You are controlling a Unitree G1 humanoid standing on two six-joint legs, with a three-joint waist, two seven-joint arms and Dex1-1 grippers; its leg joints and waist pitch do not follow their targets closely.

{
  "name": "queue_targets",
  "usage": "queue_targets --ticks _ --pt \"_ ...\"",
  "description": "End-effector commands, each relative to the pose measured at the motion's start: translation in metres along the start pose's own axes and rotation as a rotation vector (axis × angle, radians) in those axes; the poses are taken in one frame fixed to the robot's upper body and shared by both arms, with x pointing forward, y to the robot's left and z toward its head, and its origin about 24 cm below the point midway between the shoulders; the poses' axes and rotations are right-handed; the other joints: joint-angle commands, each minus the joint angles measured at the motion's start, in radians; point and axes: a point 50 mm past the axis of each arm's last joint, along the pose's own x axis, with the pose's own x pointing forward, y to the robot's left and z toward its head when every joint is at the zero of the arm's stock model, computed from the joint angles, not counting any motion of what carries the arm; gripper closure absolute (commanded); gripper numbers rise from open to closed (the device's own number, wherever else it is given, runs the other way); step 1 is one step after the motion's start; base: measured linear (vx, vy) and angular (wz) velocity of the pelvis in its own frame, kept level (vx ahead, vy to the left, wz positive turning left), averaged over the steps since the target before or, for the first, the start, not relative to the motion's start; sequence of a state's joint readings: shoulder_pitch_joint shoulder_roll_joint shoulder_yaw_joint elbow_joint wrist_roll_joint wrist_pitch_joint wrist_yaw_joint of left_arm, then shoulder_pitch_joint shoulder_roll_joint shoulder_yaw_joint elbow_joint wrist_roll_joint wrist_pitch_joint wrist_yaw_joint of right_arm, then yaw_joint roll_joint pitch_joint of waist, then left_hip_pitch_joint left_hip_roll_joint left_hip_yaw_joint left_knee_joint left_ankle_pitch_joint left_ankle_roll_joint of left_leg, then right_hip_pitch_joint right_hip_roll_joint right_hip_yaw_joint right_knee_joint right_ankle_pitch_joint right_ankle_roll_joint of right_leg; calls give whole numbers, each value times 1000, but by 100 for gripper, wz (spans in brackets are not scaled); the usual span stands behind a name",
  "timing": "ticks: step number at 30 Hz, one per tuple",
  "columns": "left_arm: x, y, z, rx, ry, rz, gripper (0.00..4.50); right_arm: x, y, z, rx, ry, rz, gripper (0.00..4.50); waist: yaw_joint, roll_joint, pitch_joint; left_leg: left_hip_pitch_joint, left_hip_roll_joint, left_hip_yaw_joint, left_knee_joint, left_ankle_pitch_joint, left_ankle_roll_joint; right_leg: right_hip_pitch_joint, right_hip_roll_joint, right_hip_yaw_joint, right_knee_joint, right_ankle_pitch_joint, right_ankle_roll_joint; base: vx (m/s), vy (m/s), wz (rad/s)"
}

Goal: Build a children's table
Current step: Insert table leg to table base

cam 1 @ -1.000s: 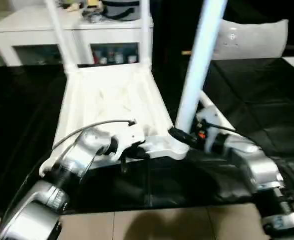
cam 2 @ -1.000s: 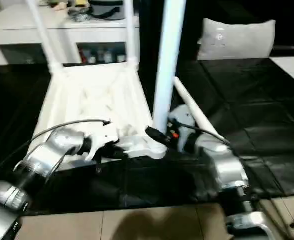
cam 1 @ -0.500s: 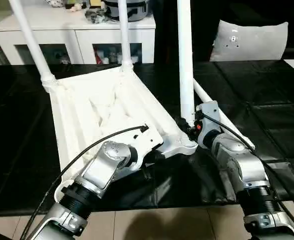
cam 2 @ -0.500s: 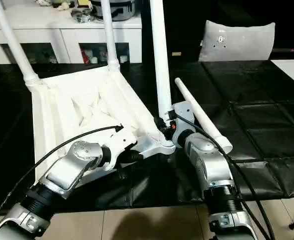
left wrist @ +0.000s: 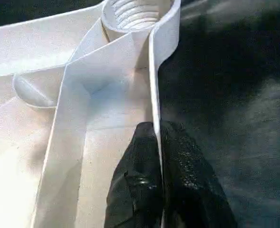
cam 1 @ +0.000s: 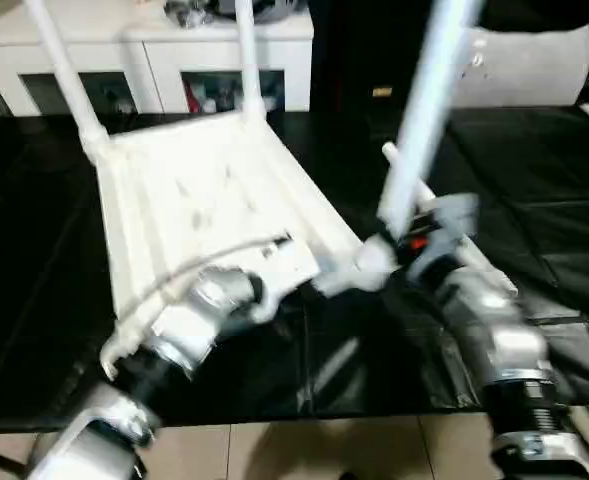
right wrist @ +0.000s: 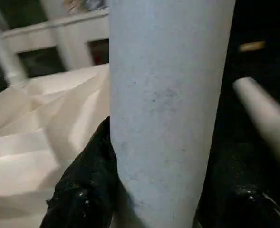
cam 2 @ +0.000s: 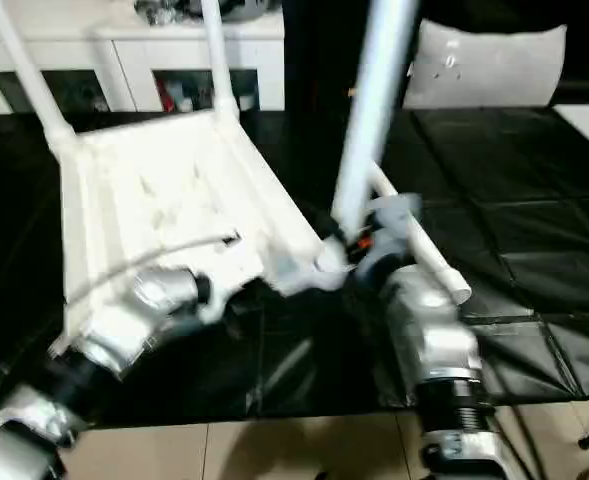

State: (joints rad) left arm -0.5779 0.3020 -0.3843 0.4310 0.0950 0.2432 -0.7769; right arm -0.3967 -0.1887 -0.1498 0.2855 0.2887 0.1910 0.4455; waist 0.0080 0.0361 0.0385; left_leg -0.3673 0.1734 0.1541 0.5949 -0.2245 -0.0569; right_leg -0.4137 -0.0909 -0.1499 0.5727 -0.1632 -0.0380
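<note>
Leg [cam 1: 424, 110] now tilts, clamped in right end effector [cam 1: 399, 243].

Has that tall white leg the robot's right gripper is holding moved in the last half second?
Yes. The leg stood upright beside the cabinet; now its top leans right, toward the grey cushion.

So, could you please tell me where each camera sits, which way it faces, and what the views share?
Left eye, right eye: on the head, looking forward and down at the upturned table top on the black mat; both silver forearms show.
Left wrist: along the left gripper, shut on the top's rim, towards an empty threaded socket.
Right wrist: along the right gripper, shut on the near leg; the loose leg lies beyond.
Shared: head and right wrist views both show the near leg.
</note>
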Motion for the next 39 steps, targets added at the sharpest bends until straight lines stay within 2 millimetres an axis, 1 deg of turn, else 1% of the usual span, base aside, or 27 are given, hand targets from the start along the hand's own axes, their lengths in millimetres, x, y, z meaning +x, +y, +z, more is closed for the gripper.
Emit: queue_targets --ticks 1,2,3,4,5,7,8,10,12,13,14,15,19,20,21,22,23,26,27,29,31,32,33,35,36,38,39 --pt "-7 13 -2 26 12 92 450 -1 2 12 -14 -51 21 262 11 -6 -75 -11 47 -17 -47 108 171 88 -81 73 -25 97 -215 0 0 0" --pt "-6 15 -1 20 -1 93 450 -2 2 12 -20 -51 25 262 11 -4 -72 -12 48 -14 -46 96 193 86 -81 70 -28 70 -221 0 0 0" --pt "-6 15 0 25 -13 76 423 -2 2 12 -21 -51 30 262 11 -4 -72 -12 48 -14 -46 96 193 86 -81 70 -28 70 -221 0 0 0" --pt "-7 13 1 26 -27 57 406 -3 2 12 -24 -48 35 262 13 -4 -69 -9 48 -11 -47 60 191 83 -80 68 -36 6 -212 0 0 0" --pt "-7 12 2 20 -48 39 395 -4 3 12 -24 -46 41 262 15 -3 -67 -6 53 -10 -50 21 173 81 -78 68 -43 -76 -201 0 0 0" --pt "-8 11 3 16 -62 27 388 -5 4 11 -23 -45 44 262 16 -3 -65 -4 56 -10 -53 6 160 79 -77 68 -47 -111 -193 0 0 0" --pt "-8 10 5 0 -85 6 388 -6 5 11 -20 -43 51 262 20 -2 -65 -1 60 -11 -54 1 145 77 -75 70 -45 -123 -192 0 0 0" --pt "-9 8 10 -18 -145 -16 355 -7 8 9 -14 -32 67 262 25 -2 -65 1 62 -11 -54 5 140 75 -76 72 -42 -110 -197 0 0 0" --pt "-11 9 17 -36 -194 -23 353 -8 9 9 -10 -28 77 262 34 -4 -66 3 63 -9 -53 12 136 74 -77 74 -35 -83 -210 0 0 0" --pt "-11 10 21 -47 -217 -21 340 -8 10 9 -6 -28 81 262 35 -5 -65 1 61 -9 -53 11 136 76 -77 75 -36 -84 -210 0 0 0" --pt "-12 13 28 -70 -255 -8 340 -7 11 10 -9 -28 91 262 38 -7 -64 3 61 -7 -53 0 133 74 -78 75 -38 -100 -208 0 0 0" --pt "-12 16 33 -86 -280 1 314 -7 12 10 -11 -27 98 262 42 -7 -62 3 59 -4 -54 -18 124 74 -78 75 -43 -134 -203 0 0 0" --pt "-14 31 53 -143 -355 89 302 -5 19 12 -14 -33 131 262 55 -10 -64 2 57 -5 -53 -18 108 77 -77 75 -44 -158 -178 0 0 0" --pt "-14 43 61 -176 -359 179 288 -4 22 14 -16 -31 151 262 55 -12 -64 0 55 -5 -52 -12 108 77 -74 74 -44 -154 -171 0 0 0" --pt "-14 43 61 -176 -359 179 273 -4 22 14 -16 -31 151 262 57 -11 -65 3 55 -5 -51 -11 107 76 -74 73 -44 -151 -168 0 0 0" --pt "-13 55 68 -197 -354 272 265 -3 28 14 -32 -23 183 262 56 -12 -66 -1 55 -8 -51 -5 111 80 -73 72 -41 -141 -166 0 0 0" --pt "-13 58 72 -203 -353 299 263 -3 30 14 -41 -18 197 262 58 -15 -65 -2 49 -6 -49 2 117 81 -73 70 -45 -143 -158 0 0 0" --pt "-7 64 88 -219 -368 330 242 -2 38 11 -82 9 255 262 60 -16 -67 -5 47 -7 -46 17 126 81 -72 68 -47 -150 -146 0 0 0" --pt "-5 64 91 -218 -370 329 228 -3 40 10 -87 13 264 262 61 -17 -67 -5 48 -8 -46 21 129 81 -72 68 -46 -146 -148 0 0 0" --pt "-1 61 96 -203 -374 308 217 -3 42 9 -92 18 273 262 64 -16 -70 -7 48 -9 -42 51 151 81 -73 68 -42 -109 -157 0 0 0" --pt "5 53 105 -181 -402 247 198 -3 43 7 -97 25 275 262 65 -15 -72 -6 48 -9 -40 59 157 81 -73 68 -40 -100 -161 0 0 0" --pt "7 46 112 -172 -436 192 188 -3 43 6 -100 30 273 262 69 -17 -72 -7 51 -10 -40 66 164 81 -76 68 -39 -94 -170 0 0 0" --pt "7 46 112 -172 -436 192 188 -3 43 6 -100 30 273 262 69 -17 -72 -7 51 -10 -40 66 164 81 -76 68 -39 -94 -170 0 0 0" --pt "9 40 118 -179 -462 149 183 -4 42 5 -105 36 269 262 77 -17 -71 -6 53 -9 -40 59 166 80 -78 69 -39 -102 -179 0 0 0" --pt "10 38 119 -182 -466 144 153 -4 42 5 -107 38 269 262 78 -18 -71 -6 53 -8 -41 55 165 80 -77 68 -39 -109 -178 0 0 0" --pt "9 30 127 -171 -523 87 147 -4 41 3 -113 47 261 262 81 -19 -69 -4 51 -7 -42 31 153 80 -76 68 -46 -156 -162 0 0 0" --pt "9 30 127 -171 -523 87 142 -4 41 3 -113 47 261 262 81 -19 -69 -4 51 -7 -42 31 153 80 -76 68 -46 -156 -162 0 0 0"
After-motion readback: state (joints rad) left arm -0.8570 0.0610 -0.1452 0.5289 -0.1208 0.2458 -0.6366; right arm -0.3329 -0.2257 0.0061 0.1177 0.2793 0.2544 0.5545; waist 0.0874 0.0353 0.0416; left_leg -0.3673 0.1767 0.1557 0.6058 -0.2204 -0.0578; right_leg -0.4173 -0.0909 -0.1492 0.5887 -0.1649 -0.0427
